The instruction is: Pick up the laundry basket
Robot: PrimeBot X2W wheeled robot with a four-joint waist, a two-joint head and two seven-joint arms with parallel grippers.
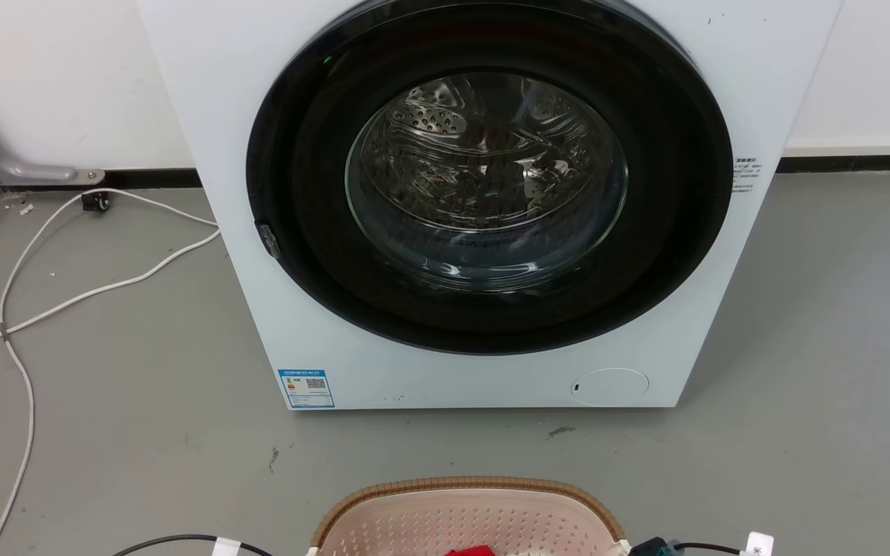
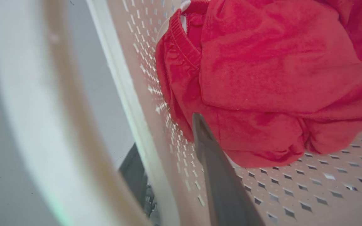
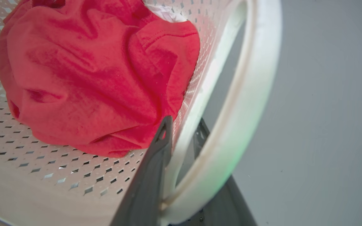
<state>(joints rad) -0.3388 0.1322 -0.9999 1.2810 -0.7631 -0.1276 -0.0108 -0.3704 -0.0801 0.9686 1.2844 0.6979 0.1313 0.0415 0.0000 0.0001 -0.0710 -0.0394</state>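
The laundry basket (image 1: 468, 510), cream-pink and perforated with a brown woven-look rim, sits at the bottom middle of the head view, on the floor in front of the washing machine. A crumpled red garment (image 2: 278, 78) (image 3: 90, 78) lies inside it. My left gripper (image 2: 165, 131) straddles one side wall, one finger inside against the holes and the other outside, beside the white handle (image 2: 27, 110). My right gripper (image 3: 184, 119) straddles the opposite wall the same way, by the other white handle (image 3: 250, 94). Both look clamped on the wall.
A white front-loading washing machine (image 1: 259, 324) with a round dark glass door (image 1: 484, 177) stands right behind the basket. White cables (image 1: 28, 309) trail over the grey floor at the left. A white wall runs along the back.
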